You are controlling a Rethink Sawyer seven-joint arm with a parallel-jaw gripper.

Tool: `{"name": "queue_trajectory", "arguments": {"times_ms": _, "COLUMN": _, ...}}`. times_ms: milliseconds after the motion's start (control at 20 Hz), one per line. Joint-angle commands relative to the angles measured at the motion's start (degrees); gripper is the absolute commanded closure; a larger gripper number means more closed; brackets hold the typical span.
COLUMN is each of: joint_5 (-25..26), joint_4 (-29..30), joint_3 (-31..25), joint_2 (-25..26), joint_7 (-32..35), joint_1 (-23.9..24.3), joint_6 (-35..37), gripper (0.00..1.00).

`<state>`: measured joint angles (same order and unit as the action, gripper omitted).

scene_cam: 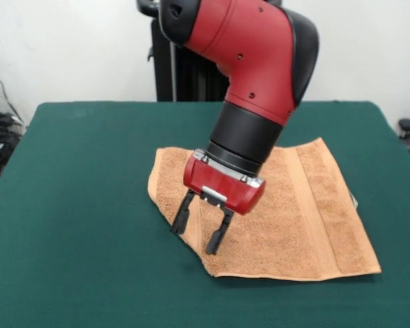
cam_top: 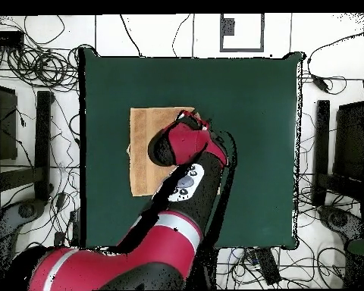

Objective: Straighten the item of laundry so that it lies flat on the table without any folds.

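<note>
Orange-tan towel beneath end effector

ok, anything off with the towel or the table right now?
Mostly fine. The towel lies nearly flat and roughly square to the table edges, but its left edge under the open gripper looks uneven, possibly tucked. No damage visible.

Our towel at table centre, gripper over its nine-o'clock edge in the front view.
</note>
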<state>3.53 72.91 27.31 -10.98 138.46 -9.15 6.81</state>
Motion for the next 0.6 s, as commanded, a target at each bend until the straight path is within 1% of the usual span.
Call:
{"name": "queue_trajectory", "arguments": {"times_ms": 50, "joint_5": -2.58, "joint_4": 6.03, "joint_3": -9.3, "joint_2": 1.25, "joint_7": 5.69, "joint_1": 0.55, "joint_6": 6.92, "gripper": 0.0}}
{"name": "queue_trajectory", "arguments": {"times_ms": 200, "joint_5": -2.12, "joint_4": 5.69, "joint_3": -9.26, "joint_2": 1.42, "joint_7": 4.98, "joint_1": 1.12, "joint_6": 7.16, "gripper": 0.0}}
{"name": "queue_trajectory", "arguments": {"times_ms": 600, "joint_5": -3.0, "joint_4": 4.71, "joint_3": -7.27, "joint_2": 3.7, "joint_7": 6.94, "joint_1": 0.28, "joint_6": 5.43, "gripper": 0.0}}
